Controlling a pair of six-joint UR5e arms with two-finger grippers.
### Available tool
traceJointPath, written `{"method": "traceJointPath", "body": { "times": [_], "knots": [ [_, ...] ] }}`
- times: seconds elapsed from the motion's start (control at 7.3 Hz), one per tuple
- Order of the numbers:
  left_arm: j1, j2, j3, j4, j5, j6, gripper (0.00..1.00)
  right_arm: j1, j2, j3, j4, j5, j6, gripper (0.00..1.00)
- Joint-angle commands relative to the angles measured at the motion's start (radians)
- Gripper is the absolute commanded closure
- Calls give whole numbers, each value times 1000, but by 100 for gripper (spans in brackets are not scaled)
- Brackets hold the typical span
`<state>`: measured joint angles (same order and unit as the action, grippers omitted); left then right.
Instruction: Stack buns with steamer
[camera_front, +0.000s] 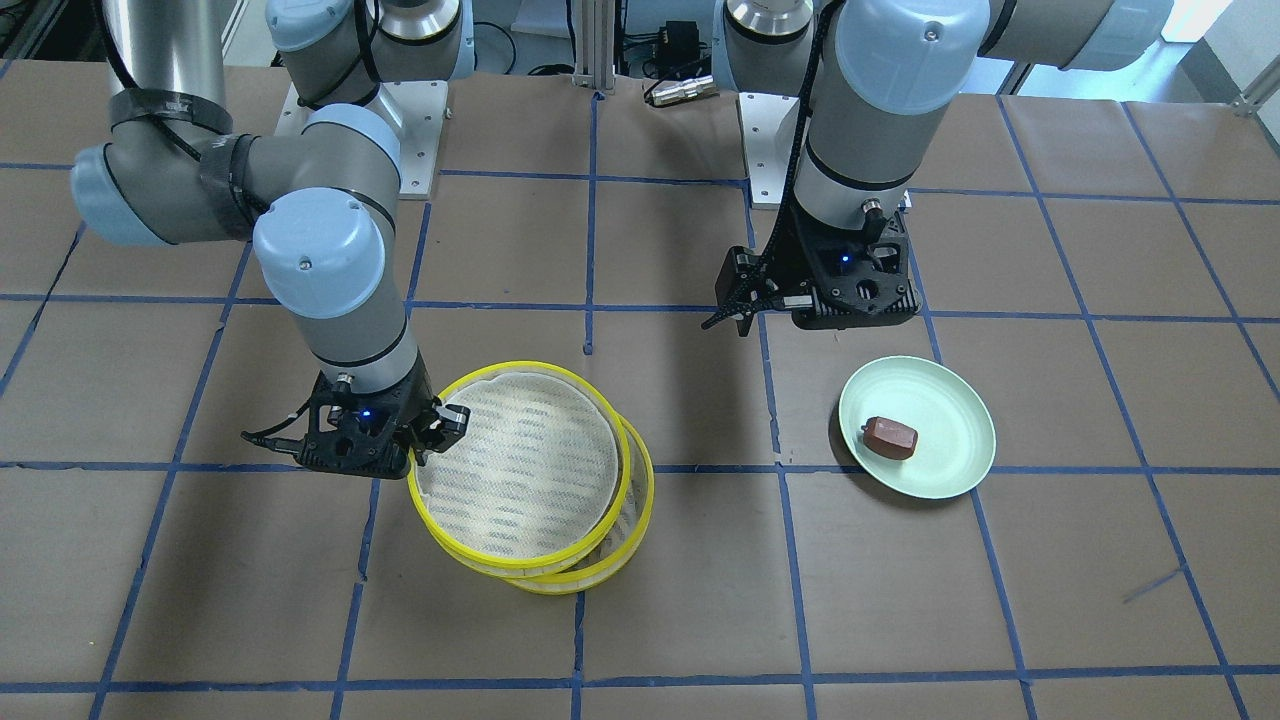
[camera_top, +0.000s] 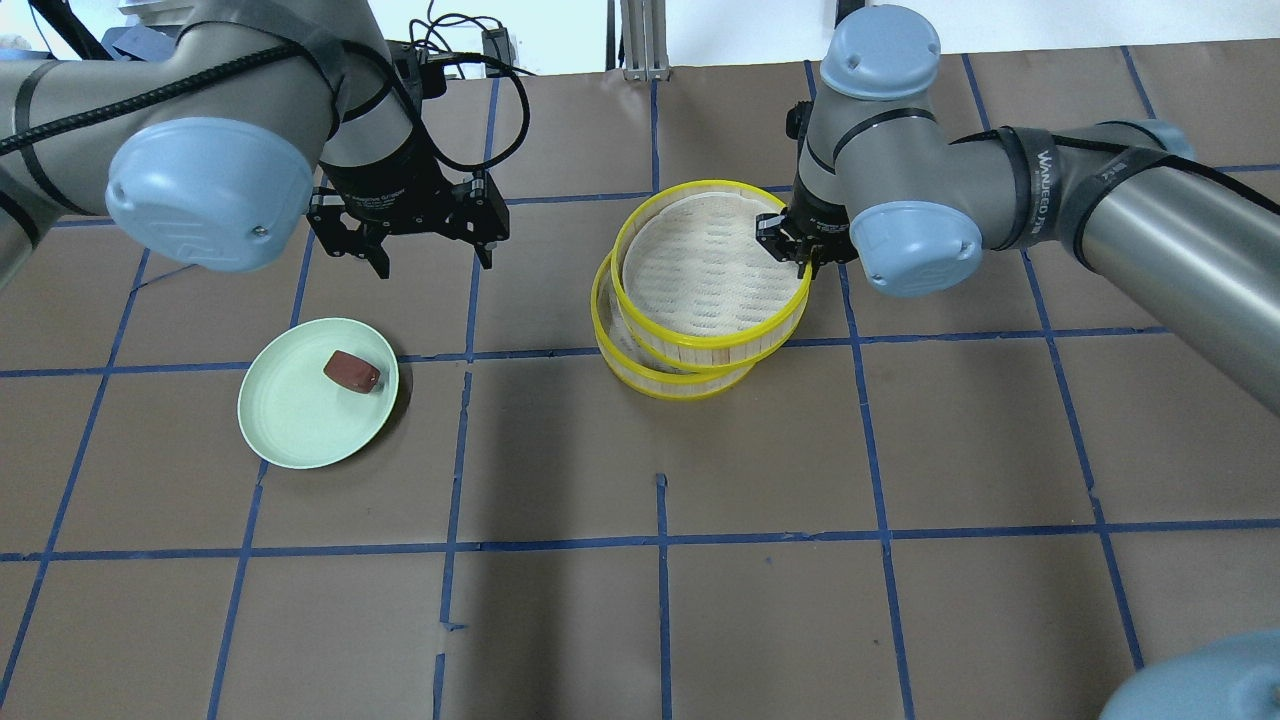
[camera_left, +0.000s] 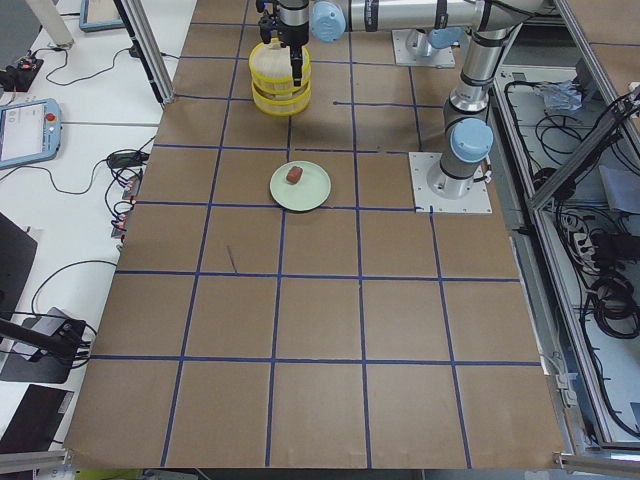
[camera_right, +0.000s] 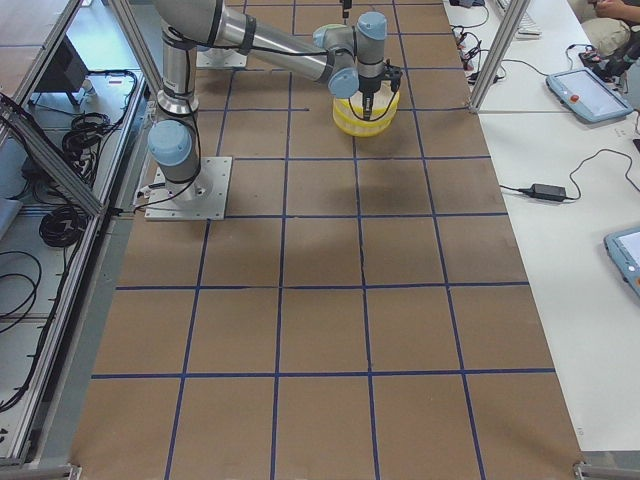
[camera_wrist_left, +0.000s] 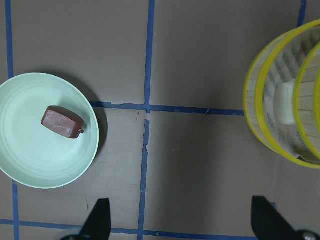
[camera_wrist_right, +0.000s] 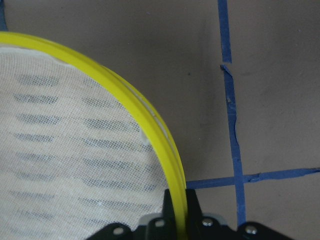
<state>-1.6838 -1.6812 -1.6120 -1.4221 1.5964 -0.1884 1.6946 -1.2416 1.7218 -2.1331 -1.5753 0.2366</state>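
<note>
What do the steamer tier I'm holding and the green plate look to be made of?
Upper steamer tier: pale slatted wall, bamboo or plastic imitating it; glossy yellow rim looks plastic; white woven mesh liner inside. Green plate: smooth, uniform, softly shiny, likely plastic or melamine, though ceramic can't be ruled out.

Glossy yellow plastic steamer (camera_top: 710, 275), matt paper table (camera_top: 760, 610)
</note>
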Motion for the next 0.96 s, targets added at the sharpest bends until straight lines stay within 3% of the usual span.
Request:
{"method": "traceJointPath", "body": {
  "times": [0.0, 0.27, 0.82],
  "knots": [
    [0, 0, 1, 2, 2, 0, 0, 25, 1, 12, -39, 4, 41, 96],
    [0, 0, 1, 2, 2, 0, 0, 28, 8, 7, -97, 6, 56, 96],
    [0, 0, 1, 2, 5, 3, 0, 30, 22, 22, -100, 14, 56, 96]
  ]
}}
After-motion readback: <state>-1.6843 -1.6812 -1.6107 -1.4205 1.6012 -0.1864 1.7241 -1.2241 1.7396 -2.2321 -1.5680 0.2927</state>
